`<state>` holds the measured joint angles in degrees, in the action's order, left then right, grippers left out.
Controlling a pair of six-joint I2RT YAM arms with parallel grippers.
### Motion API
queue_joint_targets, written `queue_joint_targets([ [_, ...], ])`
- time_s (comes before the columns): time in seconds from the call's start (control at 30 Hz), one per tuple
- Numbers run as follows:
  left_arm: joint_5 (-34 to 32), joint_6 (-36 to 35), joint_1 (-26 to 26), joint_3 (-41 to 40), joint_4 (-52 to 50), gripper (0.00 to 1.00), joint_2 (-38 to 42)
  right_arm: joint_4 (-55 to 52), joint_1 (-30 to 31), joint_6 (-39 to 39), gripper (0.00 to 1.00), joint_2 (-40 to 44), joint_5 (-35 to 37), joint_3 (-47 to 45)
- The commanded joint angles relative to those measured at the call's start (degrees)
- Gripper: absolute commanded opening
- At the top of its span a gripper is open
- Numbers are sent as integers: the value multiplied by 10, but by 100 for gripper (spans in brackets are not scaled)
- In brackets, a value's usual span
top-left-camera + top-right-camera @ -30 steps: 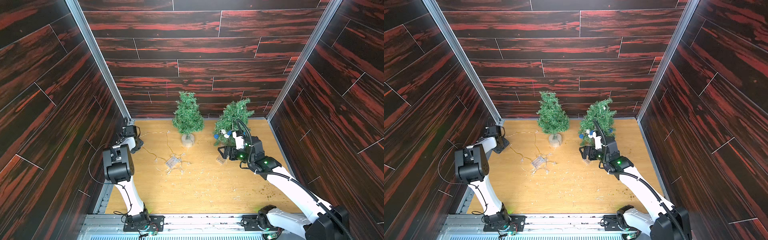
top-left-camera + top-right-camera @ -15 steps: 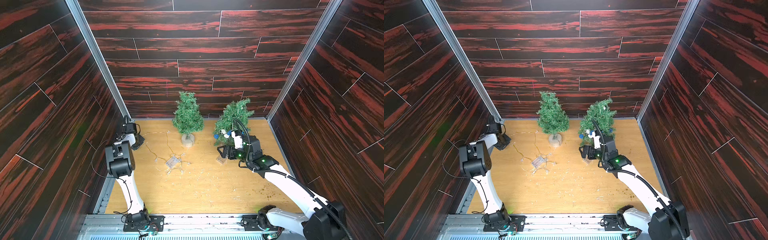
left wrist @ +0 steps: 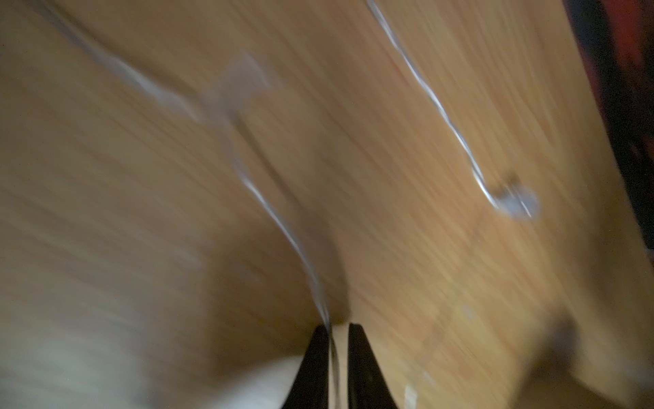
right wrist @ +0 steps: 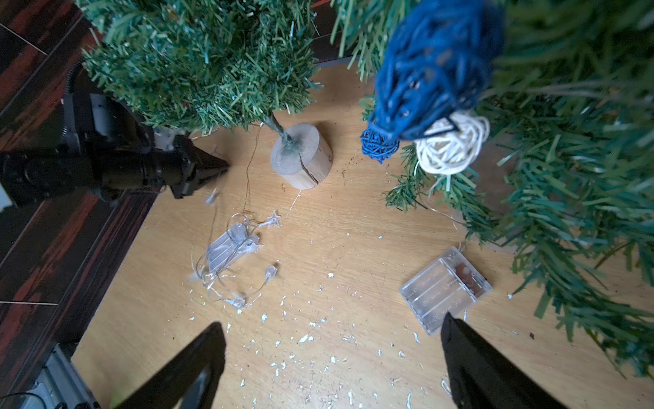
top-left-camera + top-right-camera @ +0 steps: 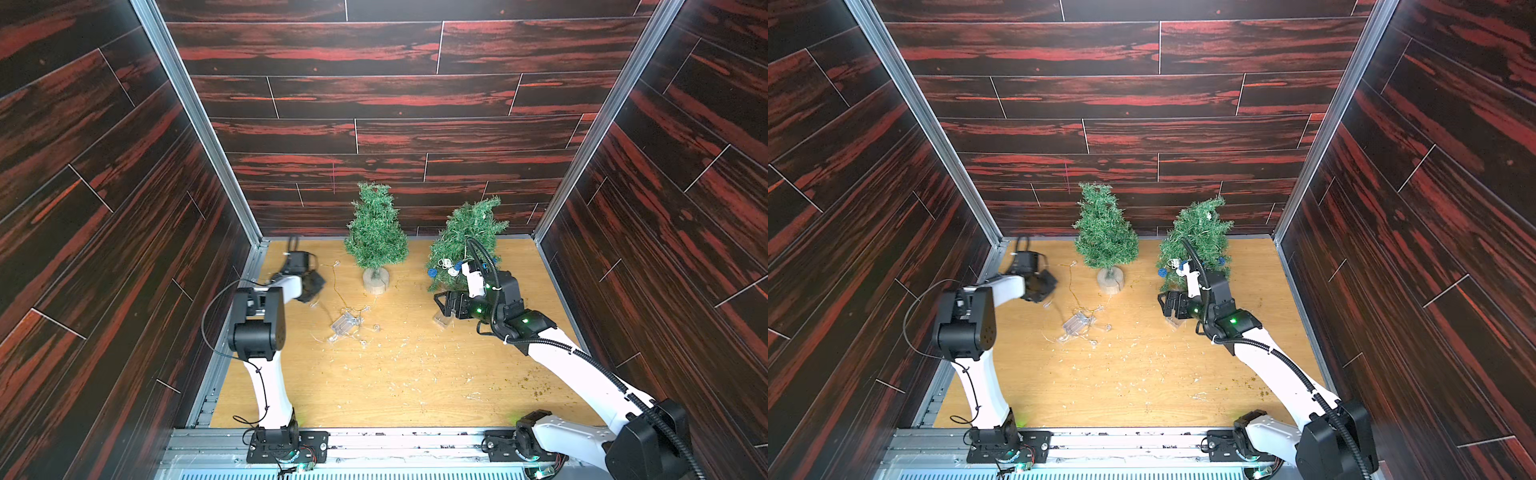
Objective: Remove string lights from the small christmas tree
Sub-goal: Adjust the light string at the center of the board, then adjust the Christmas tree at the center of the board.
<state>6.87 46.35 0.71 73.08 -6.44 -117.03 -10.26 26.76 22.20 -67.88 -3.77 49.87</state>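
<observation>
Left wrist view, blurred: left gripper (image 3: pixel 334 327) pinched almost together on the star strand (image 3: pixel 283 219), which runs into the narrow gap between the fingers.
The rest of the star strand lies loose on the table (image 5: pixel 415 386) with its battery box (image 5: pixel 345 324), near the bare tree (image 5: pixel 376 232). Ball strand (image 4: pixel 435 70) hangs in the decorated tree (image 5: pixel 469 232); its clear box (image 4: pixel 446 288) lies on the table below. Right gripper (image 4: pixel 332 322) spread wide, holding nothing, well above the table.

This seems to be a lab robot cell: a left arm (image 5: pixel 270 386) and right arm (image 5: pixel 582 365) bolted to a metal rail (image 5: pixel 415 446), a plywood tabletop (image 5: pixel 415 395), and 3 wood-print walls (image 5: pixel 374 104) framed by aluminium posts (image 5: pixel 197 120).
</observation>
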Motion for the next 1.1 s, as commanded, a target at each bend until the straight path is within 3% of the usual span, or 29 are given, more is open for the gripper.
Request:
queue_joint_targets([
  [0.0,21,64,41,-57,7,15,11,-4,2,-8,99,12,5,1],
  [0.23,16,146,123,-141,97,13,76,2,2,-4,99,16,-2,-6],
  [0.37,35,151,149,-148,97,14,99,7,2,-2,99,14,-5,-9],
  [0.63,-95,-10,108,-75,-107,18,227,3,2,-9,99,24,0,-13],
  [0.77,-22,-41,74,-47,-103,18,216,3,2,-8,99,24,8,-13],
  [0.9,-12,-46,105,-70,-39,18,210,6,1,16,99,27,39,-16],
  [1.07,-11,-57,143,-168,145,22,214,12,1,31,99,44,37,-17],
])
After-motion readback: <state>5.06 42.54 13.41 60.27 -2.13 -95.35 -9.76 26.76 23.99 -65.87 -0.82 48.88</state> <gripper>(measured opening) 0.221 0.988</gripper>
